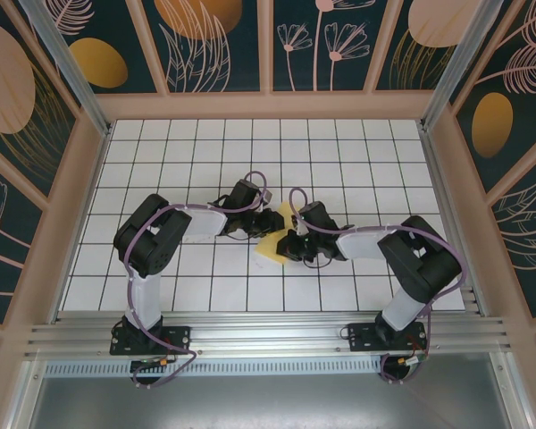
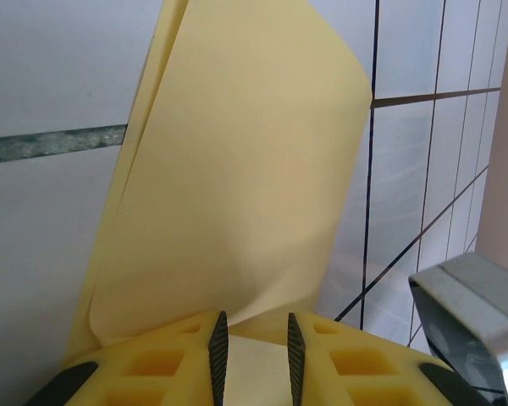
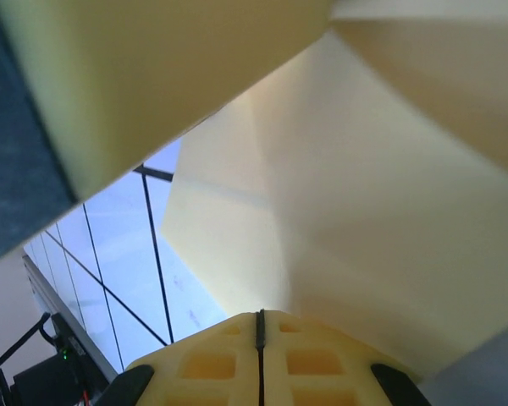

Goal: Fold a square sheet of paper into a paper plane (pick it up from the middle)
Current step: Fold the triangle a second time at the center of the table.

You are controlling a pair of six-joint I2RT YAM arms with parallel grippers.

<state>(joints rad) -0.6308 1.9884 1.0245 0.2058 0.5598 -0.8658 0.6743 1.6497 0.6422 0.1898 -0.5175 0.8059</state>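
The square sheet of paper [image 1: 270, 248] is yellow, partly folded and lifted off the white grid table between my two grippers. In the left wrist view the sheet [image 2: 237, 169] rises as a doubled flap in front of my left gripper [image 2: 254, 326]. Its jaws stand a little apart, with a strip of the paper lying in the gap. In the right wrist view my right gripper [image 3: 259, 313] is shut, and the paper [image 3: 364, 211] fans up from its tips with a crease. From above, the left gripper [image 1: 270, 220] and right gripper [image 1: 290, 243] nearly meet at the sheet.
The white grid table [image 1: 339, 161] is walled by a wooden frame [image 1: 268, 105] at the back and sides. An aluminium rail [image 1: 268, 335] carries both arm bases at the near edge. A grey metal piece [image 2: 474, 313] shows close on the right in the left wrist view.
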